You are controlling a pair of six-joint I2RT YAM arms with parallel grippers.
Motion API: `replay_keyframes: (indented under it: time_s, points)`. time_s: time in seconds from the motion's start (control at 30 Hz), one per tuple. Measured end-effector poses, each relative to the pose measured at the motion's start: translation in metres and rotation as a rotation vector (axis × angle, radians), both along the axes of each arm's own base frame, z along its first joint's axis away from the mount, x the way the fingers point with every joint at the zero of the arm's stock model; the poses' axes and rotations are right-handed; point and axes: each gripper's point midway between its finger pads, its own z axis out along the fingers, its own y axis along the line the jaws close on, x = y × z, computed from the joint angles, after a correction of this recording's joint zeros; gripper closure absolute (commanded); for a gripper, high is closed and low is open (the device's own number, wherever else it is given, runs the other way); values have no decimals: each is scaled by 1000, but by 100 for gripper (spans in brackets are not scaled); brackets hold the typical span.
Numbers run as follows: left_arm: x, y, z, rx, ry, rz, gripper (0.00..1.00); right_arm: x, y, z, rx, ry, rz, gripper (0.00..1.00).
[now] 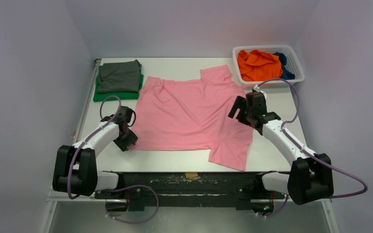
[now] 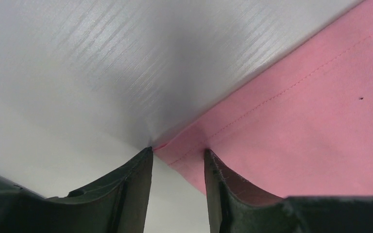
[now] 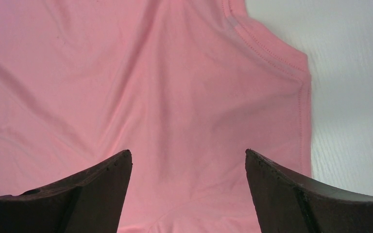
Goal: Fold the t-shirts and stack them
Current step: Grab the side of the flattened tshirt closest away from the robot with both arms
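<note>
Left pincer [image 2: 178, 152] straddles pink t-shirt [image 1: 189, 114] hem (right pincer [image 3: 188, 153] agape).

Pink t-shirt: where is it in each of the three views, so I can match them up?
Top external: the pink t-shirt lies spread flat, mid-frame.
Left wrist: its hem corner fills the lower right, ending at the left gripper.
Right wrist: it fills the frame's left and middle, beyond the open right gripper.
Shared landmark: the white table bordering the shirt's edge.
</note>
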Motion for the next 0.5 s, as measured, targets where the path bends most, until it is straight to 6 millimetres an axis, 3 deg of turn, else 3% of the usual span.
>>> replay_keyframes:
  time_s: [0.3,0.4,0.5]
  points:
    - [2,-2,-1,-7,11,-2,83,-1,0,3,0,-6,-1,15]
    - [6,-4,0,-11,16,-6,100,-2,-1,10,5,-25,-1,15]
    - [9,-5,0,-15,20,-14,100,-3,-2,17,7,-46,-4,15]
